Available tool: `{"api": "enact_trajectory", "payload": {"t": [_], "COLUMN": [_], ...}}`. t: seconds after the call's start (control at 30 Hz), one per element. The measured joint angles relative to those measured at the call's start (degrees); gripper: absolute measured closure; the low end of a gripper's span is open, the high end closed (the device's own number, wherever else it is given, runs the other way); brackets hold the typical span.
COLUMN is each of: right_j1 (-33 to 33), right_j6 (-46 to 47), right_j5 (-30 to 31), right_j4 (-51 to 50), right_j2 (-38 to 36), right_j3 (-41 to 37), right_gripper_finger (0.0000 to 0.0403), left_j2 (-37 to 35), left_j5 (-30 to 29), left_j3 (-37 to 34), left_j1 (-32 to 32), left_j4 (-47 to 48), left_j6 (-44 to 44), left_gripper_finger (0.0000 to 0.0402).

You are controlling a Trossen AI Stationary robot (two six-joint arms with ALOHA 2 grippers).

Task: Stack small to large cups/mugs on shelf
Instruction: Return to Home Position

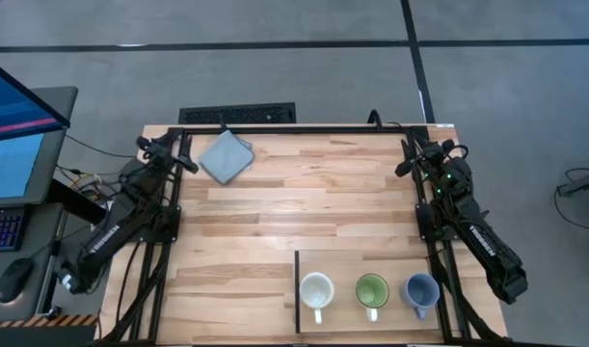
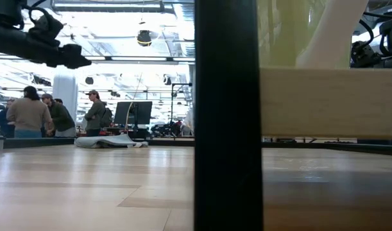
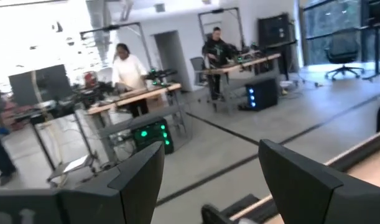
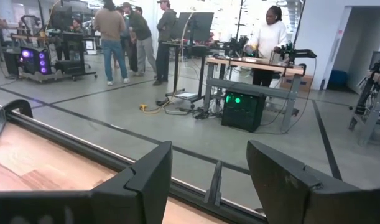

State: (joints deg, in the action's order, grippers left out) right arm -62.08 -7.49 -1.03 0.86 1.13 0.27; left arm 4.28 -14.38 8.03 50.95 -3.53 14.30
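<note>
Three small glazed mugs stand in a row on the shelf [image 1: 342, 265], a flat, pale, plain wood panel. It lies at the near right of the planked bench [image 1: 304, 193], with a thin dark strip [image 1: 297, 289] along its left edge. Leftmost is the cream-white mug [image 1: 316, 289], in the middle the bright green mug [image 1: 372, 289], rightmost the blue-grey mug [image 1: 420, 289]. All are upright, round mouths up, a gap between each, handles turned to the near edge.

Over at the far left a grey cloth [image 1: 226, 155] lies folded into a soft square, turned corner-on, well apart from the shelf.

The left arm [image 1: 111, 231] lies along the bench's left side. The left gripper [image 3: 209, 155] sits by the far left corner, just beside the cloth, its blocky dark fingers [image 3: 137, 180] spread wide with nothing between them. The right arm [image 1: 477, 236] mirrors it along the right side. The right gripper [image 4: 209, 149] is up by the far right corner, its fingers [image 4: 289, 180] parted just as wide and empty.

People [image 4: 118, 37] stand in the room beyond the bench.
</note>
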Motion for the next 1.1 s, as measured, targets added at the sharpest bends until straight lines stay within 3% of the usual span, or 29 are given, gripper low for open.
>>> {"api": "enact_trajectory", "payload": {"t": [0.13,0.33,0.67,0.87,1.1], "right_j1": [0.0,0.0,0.0,0.0,0.0], "right_j6": [0.0,0.1,0.2,0.1,0.0], "right_j5": [0.0,0.0,0.0,0.0,0.0], "right_j4": [0.0,0.0,0.0,0.0,0.0], "right_j2": [0.0,0.4,2.3,2.3,2.3], "right_j3": [0.0,0.0,0.0,0.0,0.0], "right_gripper_finger": [0.0173,0.0173,0.0173,0.0173,0.0173], "left_j2": [-4.3,-4.1,-4.1,-4.1,-4.0], "left_j5": [2.6,6.0,6.6,6.6,4.6], "left_j3": [0.0,0.0,0.0,-0.4,-7.4], "left_j1": [2.1,2.7,2.7,2.7,2.7], "left_j4": [6.3,8.1,11.6,10.6,-0.8], "left_j6": [-1.6,-2.1,-3.0,-3.5,-5.1], "left_gripper_finger": [0.0148,0.0148,0.0148,0.0148,0.0148]}}
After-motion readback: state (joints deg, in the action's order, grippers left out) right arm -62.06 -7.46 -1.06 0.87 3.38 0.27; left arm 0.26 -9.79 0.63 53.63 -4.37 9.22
